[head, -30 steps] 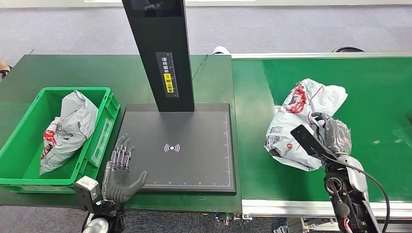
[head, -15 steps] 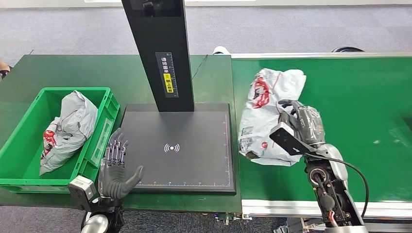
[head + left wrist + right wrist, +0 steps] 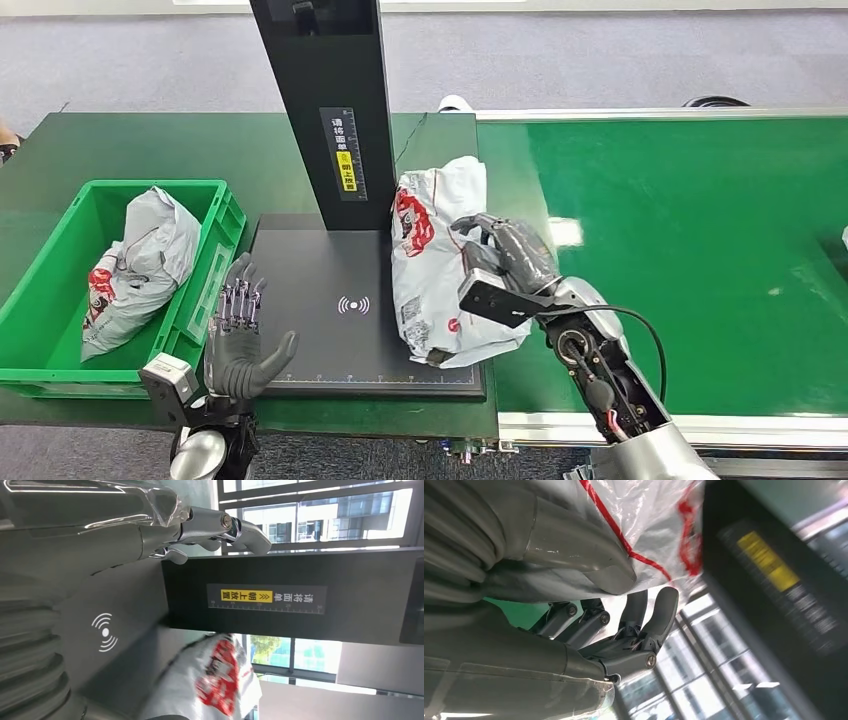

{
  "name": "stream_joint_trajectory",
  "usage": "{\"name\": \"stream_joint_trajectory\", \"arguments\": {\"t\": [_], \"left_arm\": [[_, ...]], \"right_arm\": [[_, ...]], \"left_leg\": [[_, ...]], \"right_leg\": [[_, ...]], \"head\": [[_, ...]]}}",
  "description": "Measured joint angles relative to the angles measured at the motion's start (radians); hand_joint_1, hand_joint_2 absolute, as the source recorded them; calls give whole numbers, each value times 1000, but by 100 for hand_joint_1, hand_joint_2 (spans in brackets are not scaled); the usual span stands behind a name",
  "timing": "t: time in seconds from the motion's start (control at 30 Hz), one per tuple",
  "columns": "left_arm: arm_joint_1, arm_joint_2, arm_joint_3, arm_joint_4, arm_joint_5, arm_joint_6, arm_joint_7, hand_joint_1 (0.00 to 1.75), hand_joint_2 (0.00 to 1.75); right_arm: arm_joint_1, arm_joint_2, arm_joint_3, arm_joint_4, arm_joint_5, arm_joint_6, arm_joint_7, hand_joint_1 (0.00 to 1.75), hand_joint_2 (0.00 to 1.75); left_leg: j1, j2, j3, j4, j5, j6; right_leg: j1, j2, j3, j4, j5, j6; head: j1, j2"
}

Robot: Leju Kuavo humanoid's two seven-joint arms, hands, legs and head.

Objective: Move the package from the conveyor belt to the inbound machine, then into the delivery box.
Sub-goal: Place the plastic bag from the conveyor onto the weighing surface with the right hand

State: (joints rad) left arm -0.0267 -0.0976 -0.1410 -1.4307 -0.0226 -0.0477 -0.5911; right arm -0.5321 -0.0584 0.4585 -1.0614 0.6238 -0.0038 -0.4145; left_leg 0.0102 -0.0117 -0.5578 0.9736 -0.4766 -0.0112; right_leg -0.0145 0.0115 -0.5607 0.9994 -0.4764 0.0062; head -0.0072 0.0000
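My right hand (image 3: pixel 505 255) grips a white plastic package (image 3: pixel 432 260) with red print from its right side. The package stands upright over the right part of the inbound machine's black plate (image 3: pixel 320 270), beside the black column (image 3: pixel 325 110); whether its lower end touches the plate I cannot tell. In the right wrist view the thumb (image 3: pixel 574 555) presses the package (image 3: pixel 644 525) and the dark fingers (image 3: pixel 644 625) curl around it. My left hand (image 3: pixel 240 335) hovers open at the plate's front left corner, fingers spread. The left wrist view has the package (image 3: pixel 210 685) past the scan symbol (image 3: pixel 104 632).
A green delivery box (image 3: pixel 150 186) stands left of the plate and holds another grey-white package (image 3: pixel 140 265). The green conveyor belt (image 3: pixel 700 250) stretches off to the right. The column rises high over the back of the plate.
My right hand has carried the package leftward off the conveyor belt and over the machine's plate. The left hand has barely shifted.
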Motion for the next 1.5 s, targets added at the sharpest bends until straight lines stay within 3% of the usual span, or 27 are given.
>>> {"name": "stream_joint_trajectory", "arguments": {"t": [0.37,0.77,0.9,1.17,1.5], "left_arm": [[-46,1,-25,36,11,-3,2,0,175],[-63,1,-40,56,22,-2,14,0,175],[-63,1,-44,56,22,-2,16,0,175],[-62,1,-50,56,23,-1,17,0,175],[-63,-1,-53,56,23,-3,17,0,175]], "right_arm": [[-32,82,142,156,-80,155,-48,175,175],[-34,120,200,248,-155,161,-86,175,175],[-29,115,197,238,-147,62,-87,5,175],[39,94,107,67,-153,-240,-118,0,175],[100,69,38,-66,-162,-274,-126,0,175]], "left_leg": [[0,0,0,0,0,0],[0,0,0,0,0,0],[0,0,0,0,0,0],[0,0,0,0,0,0],[0,0,0,0,0,0]], "right_leg": [[0,0,0,0,0,0],[0,0,-1,0,0,0],[0,0,-1,0,0,0],[0,0,-1,0,0,0],[0,0,-1,0,0,0]], "head": [[0,0],[0,0],[0,0],[0,0],[0,0]]}}
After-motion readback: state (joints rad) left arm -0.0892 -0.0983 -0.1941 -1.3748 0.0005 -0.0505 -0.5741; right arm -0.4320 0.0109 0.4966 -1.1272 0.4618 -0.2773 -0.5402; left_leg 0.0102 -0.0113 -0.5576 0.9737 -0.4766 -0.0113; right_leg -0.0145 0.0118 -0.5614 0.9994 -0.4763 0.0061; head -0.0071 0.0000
